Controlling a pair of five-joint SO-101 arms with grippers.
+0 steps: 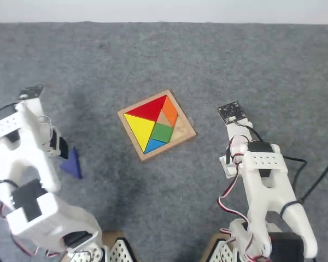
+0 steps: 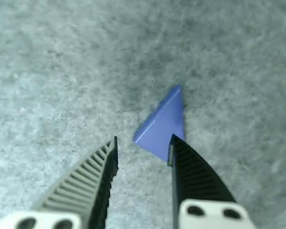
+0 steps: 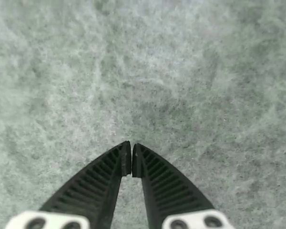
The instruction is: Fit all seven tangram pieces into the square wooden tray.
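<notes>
Most pieces sit in the tray [image 1: 185,131], but the blue triangle [image 2: 163,126] lies outside on the grey cloth. My left gripper [image 2: 144,139] is spread open at it. My right gripper [image 3: 132,143] is clenched on nothing.

Fuzzy, matt grey cloth [image 1: 98,71] lies beneath my left pincer [image 2: 143,140], whose ribbed fingers look like matt plastic. My right pincer [image 3: 132,144] has the same ribbed black plastic. The blue triangle [image 2: 163,125] is smooth with a soft sheen, possibly painted wood, while the tray [image 1: 181,132] shows bare, pale wood.
</notes>
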